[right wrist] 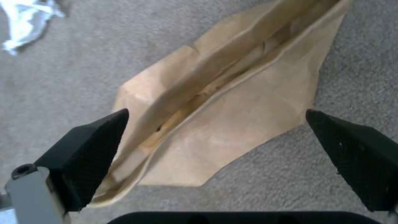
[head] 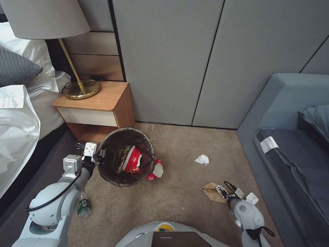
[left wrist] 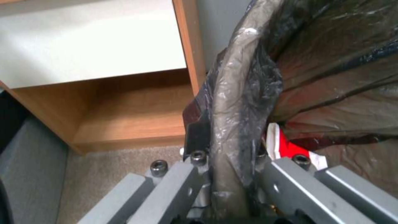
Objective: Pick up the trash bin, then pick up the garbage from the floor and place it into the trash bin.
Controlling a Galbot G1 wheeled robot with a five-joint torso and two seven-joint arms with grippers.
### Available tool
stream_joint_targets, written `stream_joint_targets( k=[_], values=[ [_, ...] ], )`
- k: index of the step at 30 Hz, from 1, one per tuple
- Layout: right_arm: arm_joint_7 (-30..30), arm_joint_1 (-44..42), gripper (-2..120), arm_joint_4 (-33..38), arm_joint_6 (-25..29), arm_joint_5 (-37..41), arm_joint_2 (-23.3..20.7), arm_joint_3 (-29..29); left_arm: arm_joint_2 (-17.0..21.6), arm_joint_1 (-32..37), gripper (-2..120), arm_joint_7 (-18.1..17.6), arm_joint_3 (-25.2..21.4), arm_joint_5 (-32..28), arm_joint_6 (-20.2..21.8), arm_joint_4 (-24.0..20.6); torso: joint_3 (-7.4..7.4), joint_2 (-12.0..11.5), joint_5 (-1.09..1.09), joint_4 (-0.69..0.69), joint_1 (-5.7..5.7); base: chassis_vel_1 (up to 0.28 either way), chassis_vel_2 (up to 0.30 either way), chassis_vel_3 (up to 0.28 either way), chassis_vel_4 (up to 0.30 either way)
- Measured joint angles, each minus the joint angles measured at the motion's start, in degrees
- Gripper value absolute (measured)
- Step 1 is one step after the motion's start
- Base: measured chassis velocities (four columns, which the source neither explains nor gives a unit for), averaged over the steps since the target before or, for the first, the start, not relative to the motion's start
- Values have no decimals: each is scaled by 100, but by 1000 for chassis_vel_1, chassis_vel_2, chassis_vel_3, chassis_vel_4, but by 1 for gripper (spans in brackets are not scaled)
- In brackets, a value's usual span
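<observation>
The carpet [head: 178, 206] runs from the grey wall panels down to the robot, with a bed [head: 17, 116] on the left, a sofa [head: 294, 147] on the right and a wooden nightstand [head: 99, 109] bearing a brass lamp [head: 77, 79] against the wall. The bin [head: 126, 156], lined with a dark bag, is in front of the nightstand, tilted so its mouth faces the head camera; a red-and-white wrapper [head: 133, 160] lies inside it. The left gripper [head: 99, 156] is clamped on the bin's rim at its left side, and the left wrist view shows its fingers [left wrist: 182, 183] pinching the bagged rim [left wrist: 232, 124] between them. Another red-and-white wrapper [head: 156, 170] lies on the carpet below the held-up bin, showing past its right side. A brown paper bag [head: 211, 191] lies flat on the carpet to the right, and the right gripper [head: 222, 192] hangs low at its edge with its black pads [right wrist: 87, 158] spread wide on either side of the bag [right wrist: 224, 112], not gripping it. A white tissue wad [head: 202, 159] sits between the bin and the sofa, well apart from both. A small bottle [head: 83, 206] lies beside the left arm.
</observation>
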Motion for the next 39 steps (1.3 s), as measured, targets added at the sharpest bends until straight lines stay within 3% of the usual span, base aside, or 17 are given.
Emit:
stream_joint_targets(
  k=[39],
  values=[
    [-22, 567, 100, -775, 47, -355, 37, -96, -58, 30, 0, 83, 54, 119, -49, -27, 0, 0, -3, -3, 0, 0, 0, 0, 0]
  ],
)
